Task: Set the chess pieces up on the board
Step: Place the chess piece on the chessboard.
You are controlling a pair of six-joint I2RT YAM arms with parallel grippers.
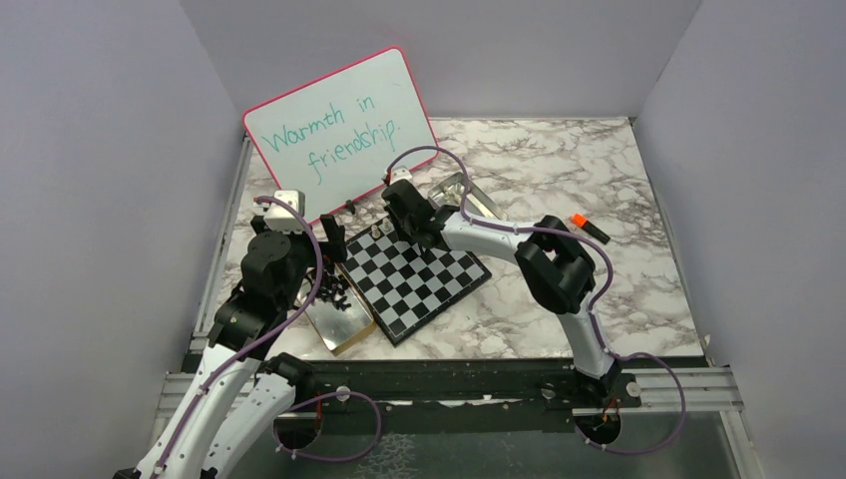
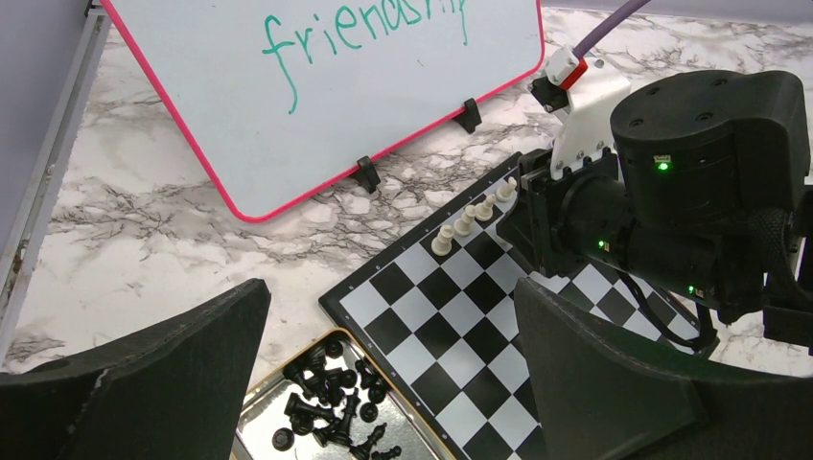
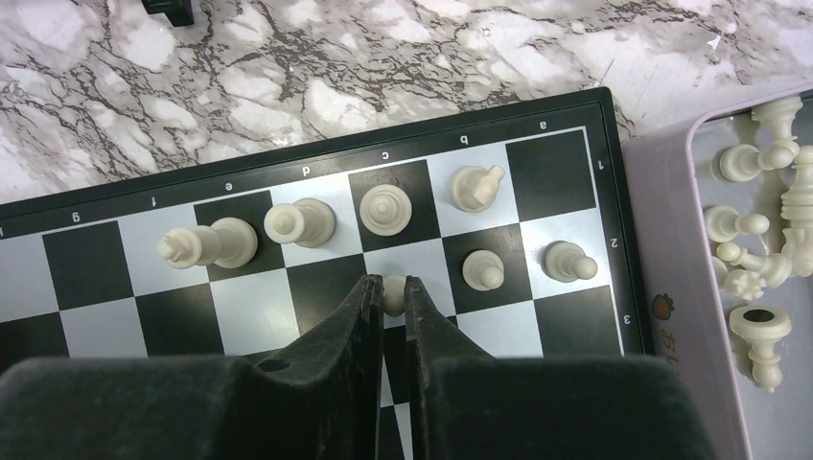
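The chessboard (image 1: 419, 281) lies mid-table; it also shows in the left wrist view (image 2: 451, 355) and the right wrist view (image 3: 105, 316). Several cream-white pieces stand on its far edge rows (image 3: 388, 208), seen too in the left wrist view (image 2: 444, 239). My right gripper (image 3: 391, 292) is shut on a cream-white pawn (image 3: 392, 290) over a white square of the second row. My left gripper (image 2: 393, 383) is open and empty above the board's left corner and a metal tray (image 2: 259, 422) holding several black pieces (image 2: 331, 398).
A pink-rimmed whiteboard (image 1: 339, 130) leans at the back left. A pale tray (image 3: 671, 287) with more cream-white pieces (image 3: 757, 259) sits beside the board. A marker (image 1: 589, 227) lies to the right on the marble table.
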